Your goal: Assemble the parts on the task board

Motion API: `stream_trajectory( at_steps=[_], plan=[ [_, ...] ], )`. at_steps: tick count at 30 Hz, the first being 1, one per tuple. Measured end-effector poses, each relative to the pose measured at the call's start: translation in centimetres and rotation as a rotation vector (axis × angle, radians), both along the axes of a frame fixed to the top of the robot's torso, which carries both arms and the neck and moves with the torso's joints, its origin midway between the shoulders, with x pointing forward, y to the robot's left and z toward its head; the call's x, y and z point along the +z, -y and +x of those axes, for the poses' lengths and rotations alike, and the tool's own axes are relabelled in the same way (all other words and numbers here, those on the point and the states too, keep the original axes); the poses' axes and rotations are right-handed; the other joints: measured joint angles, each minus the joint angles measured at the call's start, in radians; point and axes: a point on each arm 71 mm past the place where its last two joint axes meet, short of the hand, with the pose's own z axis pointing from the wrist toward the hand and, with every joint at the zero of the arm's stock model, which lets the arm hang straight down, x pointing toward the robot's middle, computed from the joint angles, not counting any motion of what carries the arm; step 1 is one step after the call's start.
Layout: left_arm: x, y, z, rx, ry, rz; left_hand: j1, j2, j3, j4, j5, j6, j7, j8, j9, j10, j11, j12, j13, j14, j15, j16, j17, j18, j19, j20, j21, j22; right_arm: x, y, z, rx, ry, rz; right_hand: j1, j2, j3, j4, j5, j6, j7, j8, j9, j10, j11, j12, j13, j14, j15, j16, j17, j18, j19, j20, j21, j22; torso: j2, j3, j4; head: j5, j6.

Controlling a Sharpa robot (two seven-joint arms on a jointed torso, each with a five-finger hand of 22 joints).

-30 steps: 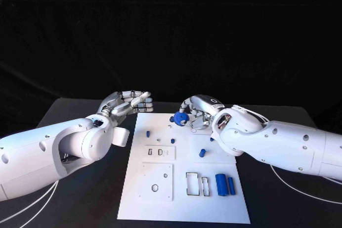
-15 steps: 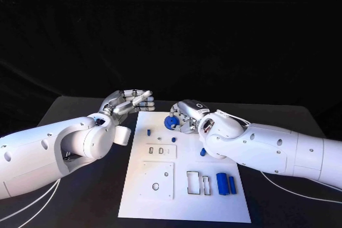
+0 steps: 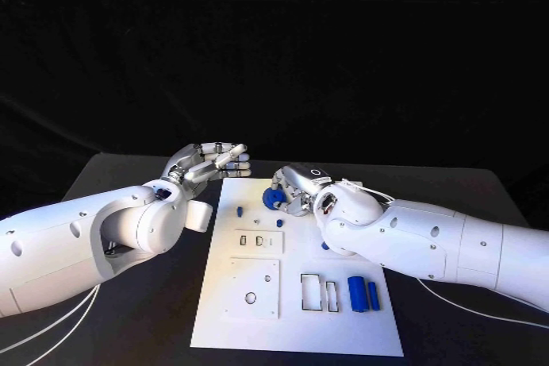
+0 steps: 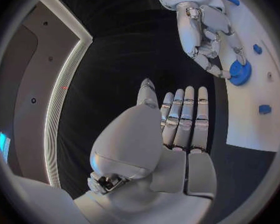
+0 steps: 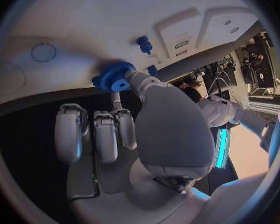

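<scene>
A blue gear goes to the board

The right hand [image 3: 300,188] pinches the blue gear [image 3: 274,197] just over the far end of the task board [image 3: 295,334] on the counter [image 3: 120,179]. The left hand [image 3: 209,164] holds nothing, fingers loosely apart. Most parts, like the long blue pieces [image 3: 362,294], lie loose. No writing can be read.

A flat black table [image 3: 137,302] is seen, backed by a dark black cloth backdrop [image 3: 274,64].
</scene>
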Motion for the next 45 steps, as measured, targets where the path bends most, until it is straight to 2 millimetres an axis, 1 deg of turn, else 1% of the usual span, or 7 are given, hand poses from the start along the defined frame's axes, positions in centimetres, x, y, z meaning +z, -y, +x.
stream_trajectory(
  at_steps=[7, 10, 14, 18, 23, 30, 45],
  plan=[
    [0.0, 0.0, 0.0, -0.001, 0.000, 0.000, 0.000, 0.000, 0.000, 0.000, 0.000, 0.000, 0.000, 0.000, 0.000, 0.000, 0.000, 0.000, 0.000, 0.000, 0.000, 0.000, 0.000, 0.000, 0.000, 0.000, 0.000, 0.000, -0.2, -0.2, 0.1, 0.000, 0.001, -0.008, -0.009, -0.009, 0.010, -0.002, 0.000, 0.005, -0.006, -0.013, 0.000, -0.004, 0.004, -0.004, 0.000, 0.000, 0.000, 0.000, 0.000, 0.000, 0.000, 0.000, 0.000, 0.000, 0.000, 0.0011, -0.0001, -0.001, 0.002],
    [0.0, 0.0, 0.0, -0.001, 0.000, 0.000, 0.000, 0.000, 0.000, 0.000, 0.000, 0.000, 0.000, 0.000, 0.000, 0.000, 0.000, 0.000, 0.000, 0.000, 0.000, 0.000, 0.000, 0.000, 0.000, 0.000, 0.000, 0.000, -0.3, -0.3, 0.2, -0.001, 0.002, -0.010, -0.016, -0.016, 0.013, -0.005, 0.000, -0.001, -0.018, -0.032, -0.005, -0.012, 0.012, -0.012, 0.000, 0.000, 0.000, 0.000, 0.000, 0.000, 0.000, 0.000, -0.004, 0.000, 0.000, 0.0011, -0.0001, -0.002, 0.002],
    [0.0, 0.0, 0.0, 0.000, 0.000, 0.000, 0.000, 0.000, 0.000, 0.000, 0.000, 0.000, 0.000, 0.000, 0.000, 0.000, 0.000, 0.000, 0.000, 0.000, 0.000, 0.000, 0.000, 0.000, 0.000, 0.000, 0.000, 0.000, -0.4, -0.3, 0.2, -0.002, 0.001, -0.012, -0.050, -0.019, 0.019, -0.005, -0.028, -0.048, 0.002, -0.067, -0.025, -0.028, 0.028, -0.031, 0.000, 0.002, 0.014, 0.000, 0.000, 0.000, -0.006, 0.013, -0.015, 0.000, 0.000, 0.0010, 0.0000, -0.003, 0.003],
    [0.0, 0.0, 0.0, 0.000, -0.001, 0.000, 0.000, 0.000, 0.000, 0.000, 0.000, 0.000, 0.000, 0.000, 0.000, 0.000, 0.000, 0.000, 0.000, 0.000, 0.000, 0.000, 0.000, 0.000, 0.000, 0.000, 0.000, 0.000, -0.4, -0.2, 0.3, -0.004, 0.003, -0.012, -0.075, -0.024, -0.031, 0.006, -0.042, -0.100, 0.014, -0.101, -0.050, -0.036, 0.036, -0.038, 0.000, 0.002, 0.024, 0.000, 0.000, 0.000, -0.004, 0.022, -0.016, 0.000, 0.000, 0.0006, 0.0000, -0.004, 0.003],
    [0.0, -0.1, 0.0, 0.000, -0.001, 0.001, 0.000, 0.000, 0.000, 0.000, 0.000, 0.000, 0.000, 0.000, 0.000, 0.000, 0.000, 0.000, 0.000, 0.000, 0.000, 0.000, 0.000, 0.000, 0.000, 0.000, 0.000, 0.000, -0.3, -0.2, 0.2, -0.001, -0.001, -0.008, -0.126, 0.011, -0.143, 0.073, 0.039, -0.101, 0.015, -0.101, -0.071, -0.036, 0.036, -0.038, 0.000, 0.002, 0.024, 0.000, 0.000, 0.000, -0.004, 0.029, -0.016, 0.000, 0.000, 0.0006, 0.0000, -0.004, 0.003],
    [0.0, -0.1, 0.0, 0.001, -0.002, 0.001, 0.000, 0.000, -0.003, 0.003, 0.000, 0.000, 0.000, 0.000, 0.000, 0.000, 0.000, 0.000, 0.000, 0.000, 0.000, -0.004, 0.001, 0.000, 0.000, 0.000, 0.000, -0.001, -0.5, 0.1, 0.1, -0.002, -0.025, -0.004, -0.171, 0.056, -0.158, 0.088, 0.086, -0.068, 0.007, -0.088, -0.075, -0.032, 0.039, -0.031, 0.000, 0.002, 0.024, 0.004, 0.000, 0.000, -0.004, 0.029, -0.016, 0.000, 0.000, 0.0006, -0.0002, -0.002, 0.003],
    [0.0, -0.2, 0.1, 0.002, -0.004, 0.002, -0.004, 0.004, -0.008, 0.003, 0.000, 0.000, 0.000, 0.000, -0.001, 0.000, 0.000, -0.005, 0.000, 0.000, 0.000, -0.004, 0.001, 0.000, 0.000, 0.000, 0.000, -0.002, -0.8, 1.0, 0.4, -0.021, -0.085, -0.022, -0.188, 0.062, -0.152, 0.088, 0.092, -0.053, 0.003, -0.082, -0.076, -0.027, 0.034, -0.023, 0.000, 0.002, 0.024, 0.004, 0.001, 0.000, -0.004, 0.029, -0.016, 0.000, 0.000, 0.0006, -0.0006, -0.002, 0.002]
  ],
)
